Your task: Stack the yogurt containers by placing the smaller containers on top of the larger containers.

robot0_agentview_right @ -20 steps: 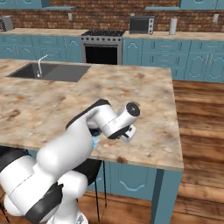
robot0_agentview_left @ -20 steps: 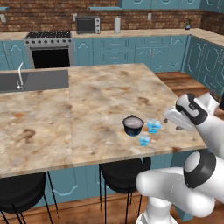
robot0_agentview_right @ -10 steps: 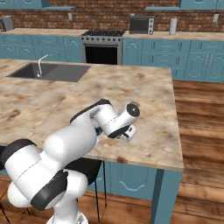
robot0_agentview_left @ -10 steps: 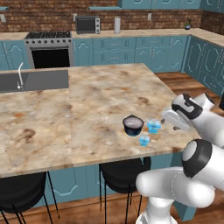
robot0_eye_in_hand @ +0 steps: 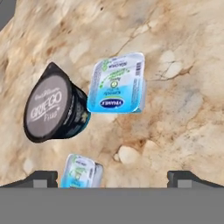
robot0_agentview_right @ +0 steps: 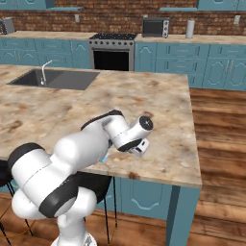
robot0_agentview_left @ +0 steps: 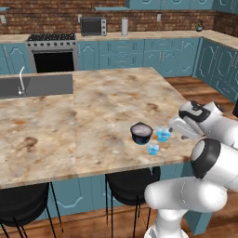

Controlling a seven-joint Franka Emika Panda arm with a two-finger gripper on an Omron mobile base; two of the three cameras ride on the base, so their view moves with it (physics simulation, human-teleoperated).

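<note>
A squat dark tub with a pale grey lid stands near the right front of the marble island. One small light-blue cup sits just right of it, and a second lies closer to the counter's front edge. My gripper hovers just right of the cups, open and holding nothing. The hand view looks down on the tub at the left and on the larger-looking blue cup beside it. The other cup is at the bottom, between the spread fingertips of the gripper. In the right base view my arm hides the containers.
A sink with a faucet is set into the island's far left. Dark stools stand under the front edge, which lies close to the cups. A stove and teal cabinets line the back wall. The wooden floor lies to the right.
The hand has edged slightly left toward the containers while the arm shifted. The jaws stayed open; the tub and cups have not moved.
</note>
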